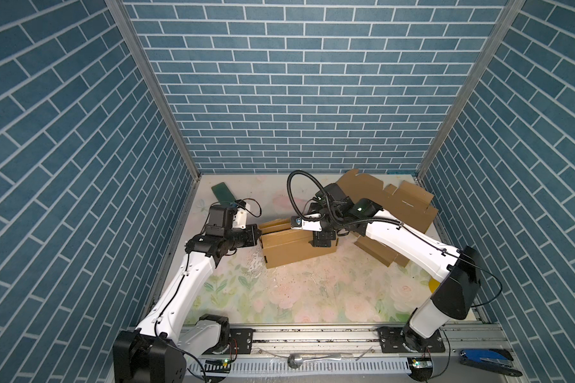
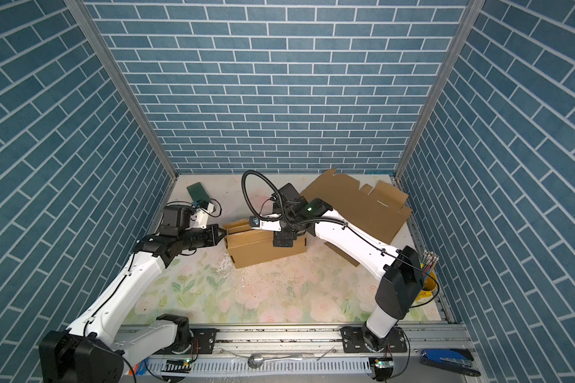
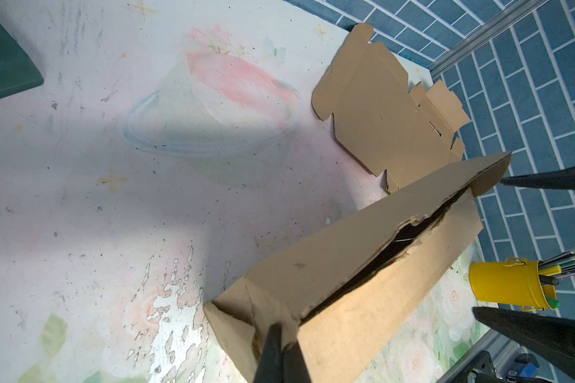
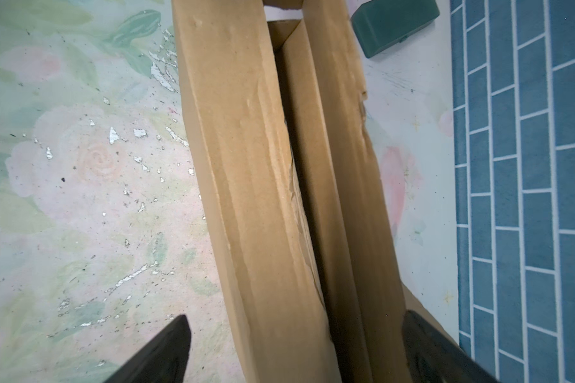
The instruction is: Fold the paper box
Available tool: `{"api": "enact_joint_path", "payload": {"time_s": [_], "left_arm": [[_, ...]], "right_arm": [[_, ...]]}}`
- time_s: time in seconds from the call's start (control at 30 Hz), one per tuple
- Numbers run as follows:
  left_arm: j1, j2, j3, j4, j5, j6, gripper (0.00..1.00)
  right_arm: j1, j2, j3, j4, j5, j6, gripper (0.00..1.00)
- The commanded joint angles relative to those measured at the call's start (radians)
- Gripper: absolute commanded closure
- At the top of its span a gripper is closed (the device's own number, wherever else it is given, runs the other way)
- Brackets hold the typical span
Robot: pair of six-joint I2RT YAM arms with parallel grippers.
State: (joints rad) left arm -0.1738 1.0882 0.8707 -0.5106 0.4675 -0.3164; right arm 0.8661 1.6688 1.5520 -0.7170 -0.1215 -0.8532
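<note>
Broadly, the floral tabletop [image 1: 312, 291] carries a spare flat cardboard blank [image 1: 395, 202] at the back right. In the middle sits the paper box [image 1: 292, 248], half formed, with its long walls up and a slit gaping along the top. The left gripper [image 3: 281, 338] has its fingers [image 3: 269, 358] pinched on the box's left end flap. The right gripper [image 1: 322, 244] straddles the other end, fingers [image 4: 160, 351] spread wide and gripping nothing. The step looks like closing the top, so next the loose long flap should be pressed down and tucked.

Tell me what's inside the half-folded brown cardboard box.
The half-folded brown cardboard box shows only bare inner walls through its top gap; flaps and shadow cover its floor.
</note>
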Motion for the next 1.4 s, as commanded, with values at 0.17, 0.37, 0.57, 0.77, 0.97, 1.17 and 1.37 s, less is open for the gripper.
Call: {"api": "enact_joint_path", "payload": {"time_s": [0.17,0.37,0.57,0.77,0.97,1.17,1.37], "left_arm": [[-0.02,0.032,-0.038,-0.147,-0.003,0.017,1.0],[-0.02,0.036,-0.033,-0.155,-0.004,0.024,1.0],[-0.02,0.041,-0.03,-0.153,-0.004,0.026,1.0],[-0.021,0.042,-0.033,-0.151,-0.004,0.028,1.0],[-0.021,0.043,-0.024,-0.159,-0.007,0.037,1.0],[-0.02,0.041,-0.021,-0.155,-0.006,0.035,1.0],[-0.021,0.043,-0.018,-0.153,-0.003,0.035,1.0]], "right_arm": [[0.006,0.088,0.124,-0.036,-0.027,-0.107,0.02],[0.017,0.098,0.158,-0.036,0.009,-0.117,0.02],[0.023,0.115,0.244,-0.1,-0.004,-0.114,0.02],[0.016,0.192,0.324,-0.209,-0.076,-0.065,0.02],[-0.018,0.295,0.477,-0.359,-0.234,-0.007,0.02],[-0.021,0.325,0.491,-0.403,-0.243,0.006,0.01],[-0.019,0.331,0.472,-0.403,-0.241,0.025,0.01]]}}
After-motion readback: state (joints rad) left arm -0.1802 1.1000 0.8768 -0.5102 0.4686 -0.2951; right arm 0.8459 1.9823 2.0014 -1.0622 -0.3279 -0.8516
